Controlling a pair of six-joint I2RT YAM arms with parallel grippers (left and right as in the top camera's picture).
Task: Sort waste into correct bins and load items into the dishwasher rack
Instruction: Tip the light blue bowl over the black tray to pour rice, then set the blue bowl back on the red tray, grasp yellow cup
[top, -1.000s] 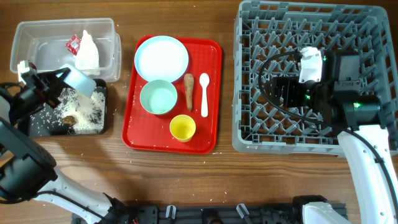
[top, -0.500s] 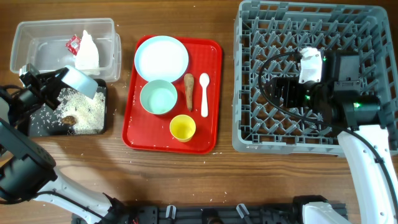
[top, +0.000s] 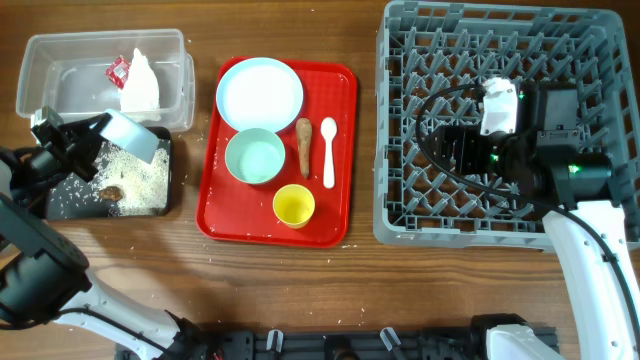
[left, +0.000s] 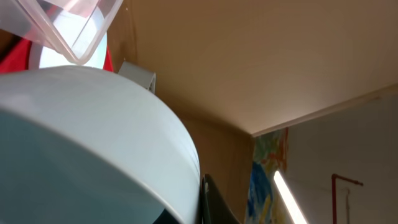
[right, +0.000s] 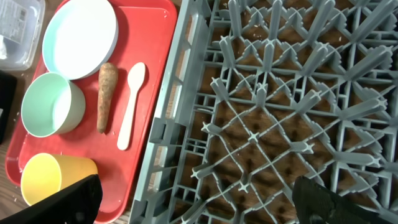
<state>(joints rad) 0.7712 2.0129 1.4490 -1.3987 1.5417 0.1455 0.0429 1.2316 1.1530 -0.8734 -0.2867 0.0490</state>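
Observation:
My left gripper (top: 92, 142) is shut on the rim of a pale blue bowl (top: 128, 134) and holds it tilted over the black tray (top: 60, 205). The tray holds white rice grains (top: 142, 176) and a small brown lump (top: 110, 192). In the left wrist view the bowl (left: 81, 143) fills the lower left of the frame. The clear tub (top: 60, 80) holds crumpled white paper with a red wrapper (top: 136, 82). The pale blue plate (top: 260, 92), pale green bowl (top: 255, 157), yellow cup (top: 294, 205), brown food stick (top: 303, 145) and white spoon (top: 329, 152) lie on the red tray. My right gripper (right: 196, 205) is open and empty over the grey dishwasher rack (top: 500, 40).
The red tray (top: 345, 120) lies between the bins and the rack. Loose rice grains are scattered on the wooden table around the black tray. The right wrist view shows the rack's left wall (right: 168, 118) beside the red tray (right: 155, 37).
My left gripper has shifted slightly with the tilted blue bowl over the black tray. The right arm has not moved.

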